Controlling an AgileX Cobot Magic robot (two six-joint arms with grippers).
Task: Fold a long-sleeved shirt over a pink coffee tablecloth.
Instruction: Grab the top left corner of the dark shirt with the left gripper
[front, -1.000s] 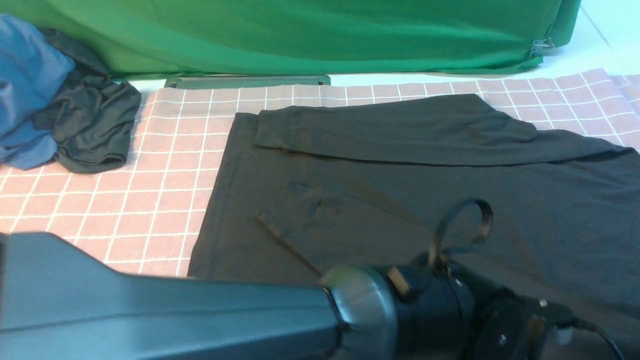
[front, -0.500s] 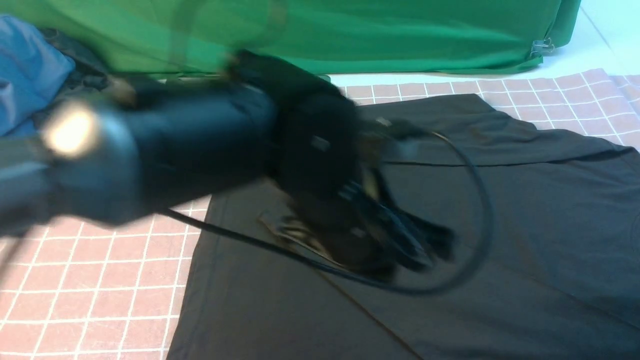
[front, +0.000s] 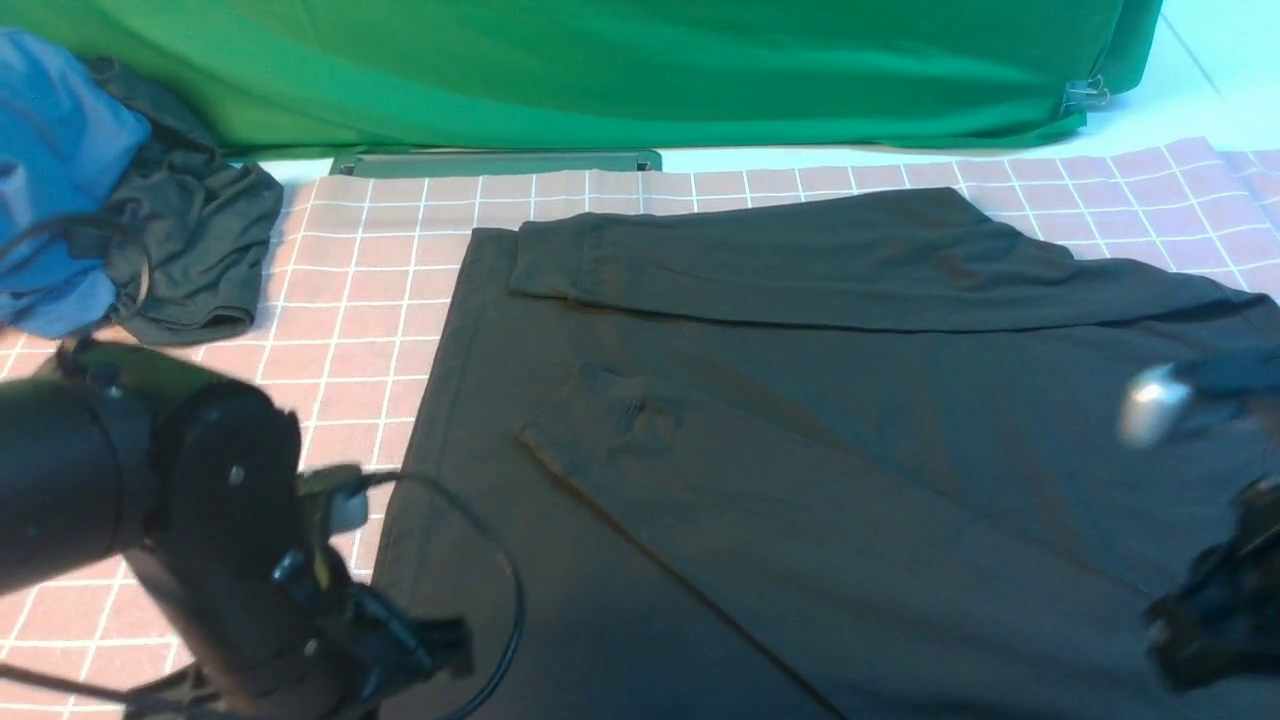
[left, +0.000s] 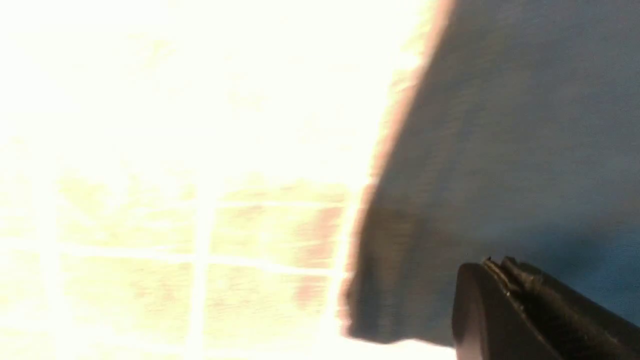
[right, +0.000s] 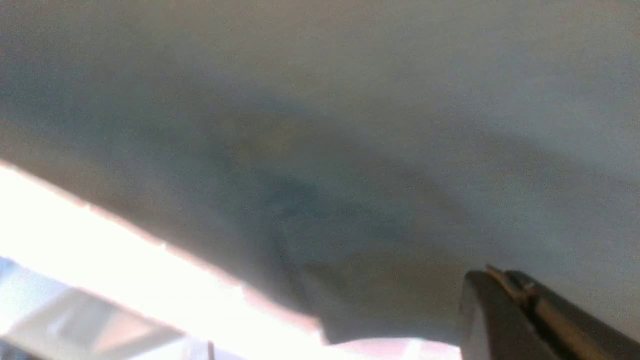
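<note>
Long-sleeved shirt (front: 800, 450): flat on pink coffee tablecloth (front: 340, 330), sleeves folded across.
Left gripper (left: 492, 261): near left, jaws closed at shirt's corner.
Right gripper (right: 495, 272): near right, closed over shirt.
Far left: blue garment (front: 50, 180), dark garment (front: 190, 250) heaped.

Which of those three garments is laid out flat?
The big black long-sleeved shirt; the blue garment and the dark grey-green garment lie crumpled at the far left.

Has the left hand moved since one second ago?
Yes. The left hand has gone left: from over the middle of the shirt to its left edge, beside the tablecloth.
</note>
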